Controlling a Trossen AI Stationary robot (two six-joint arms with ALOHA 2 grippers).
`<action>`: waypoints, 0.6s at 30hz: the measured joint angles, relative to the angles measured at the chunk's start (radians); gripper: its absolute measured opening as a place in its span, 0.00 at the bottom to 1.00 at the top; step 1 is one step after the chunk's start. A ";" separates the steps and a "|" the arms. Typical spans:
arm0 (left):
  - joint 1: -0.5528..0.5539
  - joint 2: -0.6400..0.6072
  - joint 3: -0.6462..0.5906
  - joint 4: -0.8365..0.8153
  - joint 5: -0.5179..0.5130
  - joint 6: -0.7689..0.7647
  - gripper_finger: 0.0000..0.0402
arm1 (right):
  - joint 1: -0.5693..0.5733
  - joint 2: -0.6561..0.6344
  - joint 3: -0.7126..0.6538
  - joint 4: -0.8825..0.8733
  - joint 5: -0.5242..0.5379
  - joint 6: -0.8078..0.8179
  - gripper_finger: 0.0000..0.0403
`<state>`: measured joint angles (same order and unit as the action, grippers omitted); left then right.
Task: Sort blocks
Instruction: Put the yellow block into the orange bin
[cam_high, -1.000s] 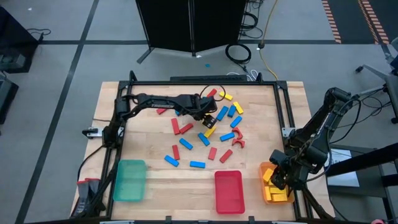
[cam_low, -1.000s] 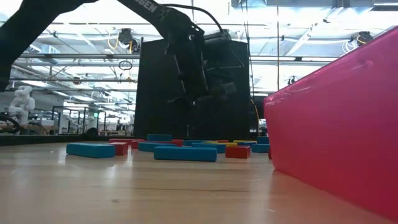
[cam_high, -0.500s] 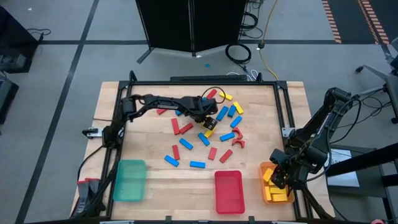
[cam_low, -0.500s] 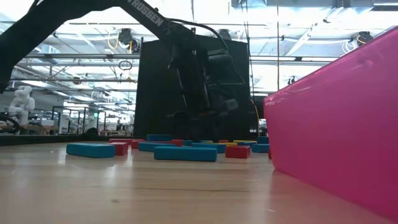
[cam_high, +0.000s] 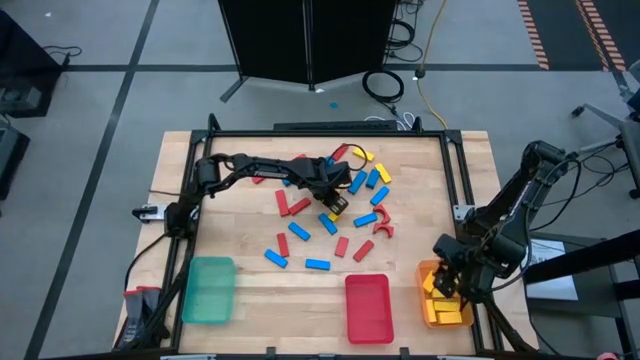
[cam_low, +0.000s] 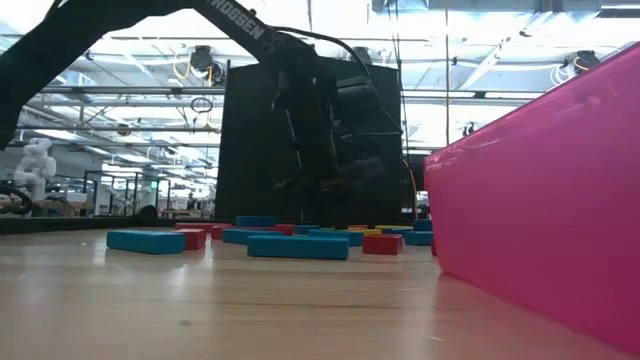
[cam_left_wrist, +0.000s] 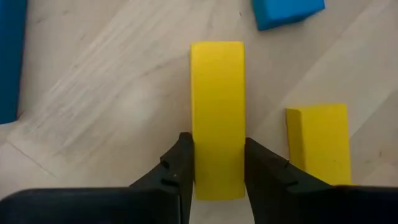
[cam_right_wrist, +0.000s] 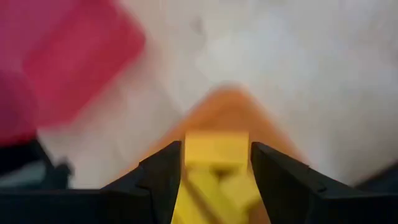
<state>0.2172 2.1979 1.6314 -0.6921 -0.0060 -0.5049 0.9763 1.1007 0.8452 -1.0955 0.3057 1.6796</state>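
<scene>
Since the earlier frame we dropped the left gripper (cam_left_wrist: 212, 163) into the block pile and its fingers (cam_left_wrist: 179, 167) closed onto a yellow block (cam_left_wrist: 217, 118), pinching its near end. A second yellow block (cam_left_wrist: 318, 143) lay just beside one finger. Risk: we gripped only the tip, so it could pivot or slip on lift. The right gripper (cam_right_wrist: 215, 163) hovered over the orange tray (cam_high: 442, 311), part open and holding nothing.
</scene>
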 joint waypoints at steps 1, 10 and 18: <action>-0.002 -0.008 0.006 -0.009 0.009 0.010 0.27 | -0.010 0.000 0.000 -0.008 0.047 0.000 0.46; -0.012 -0.212 0.023 0.072 -0.022 0.076 0.27 | -0.178 -0.055 0.000 -0.059 0.558 0.002 0.46; -0.054 -0.376 0.023 0.262 -0.066 0.227 0.27 | -0.406 -0.164 0.000 0.106 0.931 -0.121 0.47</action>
<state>0.1636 1.8221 1.6549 -0.4298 -0.0723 -0.2779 0.5706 0.9368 0.8452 -0.9896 1.2364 1.5586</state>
